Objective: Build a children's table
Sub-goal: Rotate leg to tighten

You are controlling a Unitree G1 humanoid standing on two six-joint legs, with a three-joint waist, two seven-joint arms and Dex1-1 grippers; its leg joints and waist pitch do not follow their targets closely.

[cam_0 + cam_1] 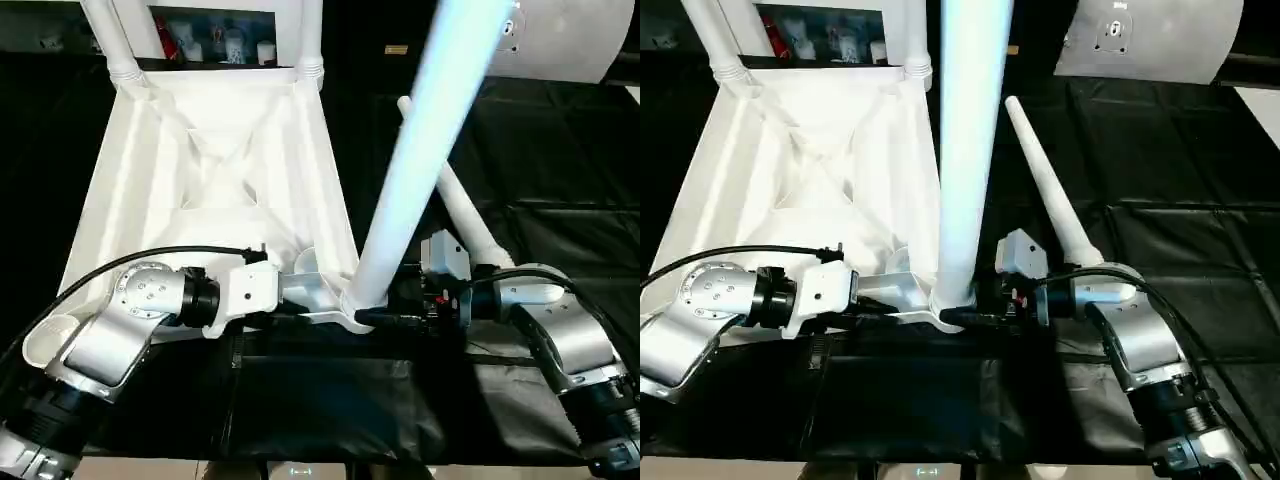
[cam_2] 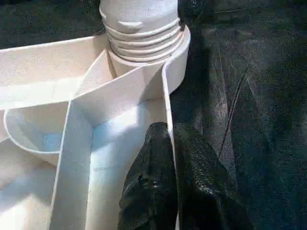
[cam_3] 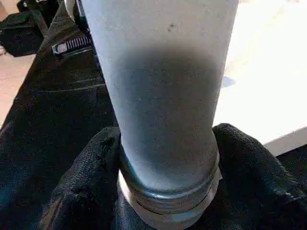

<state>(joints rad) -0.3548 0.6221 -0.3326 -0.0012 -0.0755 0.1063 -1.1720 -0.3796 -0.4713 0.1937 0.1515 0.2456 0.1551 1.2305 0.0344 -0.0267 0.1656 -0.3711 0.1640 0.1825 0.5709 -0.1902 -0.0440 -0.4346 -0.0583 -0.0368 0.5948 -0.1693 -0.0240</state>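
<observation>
The children's table top [image 1: 200,180] lies upside down on the black sheet, ribs upward. Two legs [image 1: 115,40] [image 1: 310,40] stand in its far corner sockets. A third leg [image 1: 420,160] rises from the near right corner socket [image 2: 144,43], its threaded base seated there. My right gripper [image 3: 168,139] is shut around that leg's base, a black finger on each side, also seen from above [image 1: 960,318]. My left gripper [image 2: 171,132] is shut on the top's thin rim wall just beside that socket. A fourth leg [image 1: 1045,185] lies loose on the sheet to the right.
The black sheet [image 1: 560,160] covers the work surface, whose front edge [image 1: 330,465] runs just below my forearms. A pale grey panel [image 1: 1150,40] stands at the far right. A shelf with small items [image 1: 210,40] sits behind the table top.
</observation>
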